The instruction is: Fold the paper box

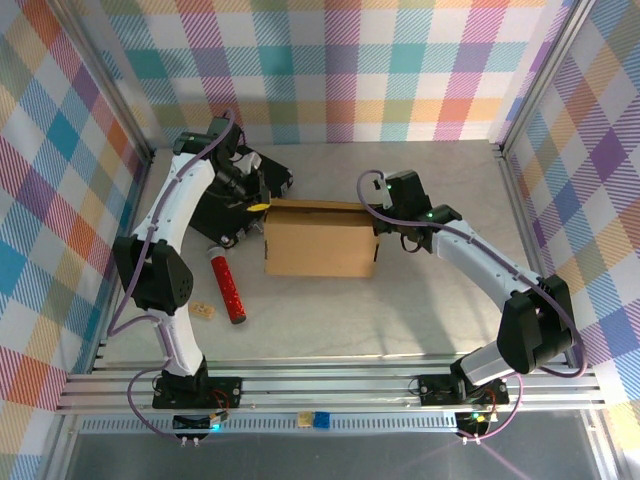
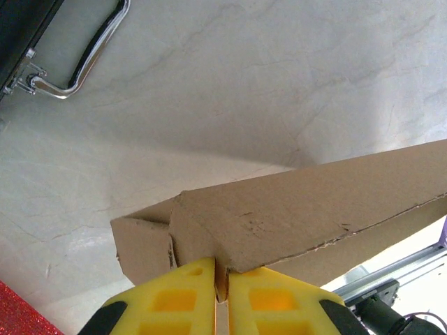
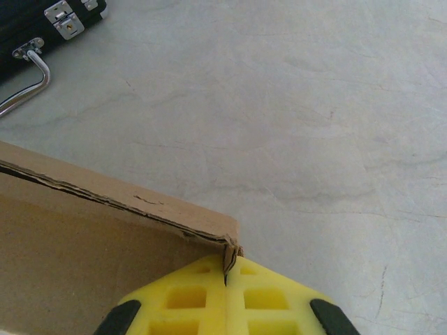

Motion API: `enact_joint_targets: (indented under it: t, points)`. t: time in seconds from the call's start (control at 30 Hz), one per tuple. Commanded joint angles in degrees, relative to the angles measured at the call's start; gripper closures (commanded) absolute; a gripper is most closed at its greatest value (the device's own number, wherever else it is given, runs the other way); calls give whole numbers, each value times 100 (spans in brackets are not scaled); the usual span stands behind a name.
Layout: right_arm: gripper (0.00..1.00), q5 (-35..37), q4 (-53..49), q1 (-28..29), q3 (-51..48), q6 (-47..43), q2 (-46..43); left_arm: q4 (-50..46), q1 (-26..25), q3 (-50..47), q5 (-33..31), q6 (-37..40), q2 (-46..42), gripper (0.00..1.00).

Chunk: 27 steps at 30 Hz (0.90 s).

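Note:
The paper box [image 1: 318,238], plain brown cardboard, lies in the middle of the table with its far edge lifted. My left gripper [image 1: 259,206] holds the box's far left corner. In the left wrist view the yellow fingers [image 2: 181,293] are shut on a thin edge of the paper box [image 2: 314,202], which stretches away to the right above the table. My right gripper [image 1: 385,228] is at the far right corner. In the right wrist view its yellow fingers [image 3: 272,296] pinch the frayed corner of the paper box [image 3: 91,258].
A black flat case [image 1: 225,195] with a metal handle [image 2: 91,52] lies behind the left gripper. A red glittery tube [image 1: 228,285] and a small tan block [image 1: 203,312] lie left of the box. Checked walls and metal rails enclose the table [image 1: 440,310].

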Motion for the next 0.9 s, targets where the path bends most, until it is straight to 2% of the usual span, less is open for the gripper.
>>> enact_joint_targets:
  t: [0.0,0.43,0.87]
  points:
    - [100,-84,112,78,163,-196,13,-234,-128,283,308,-109,53,89]
    - [100,-22,334,80,181,-470,92,-787,-128,923,474,-139,418,89]
    - [100,0,382,74,134,-506,110,-851,-93,1229,889,-374,610,88]
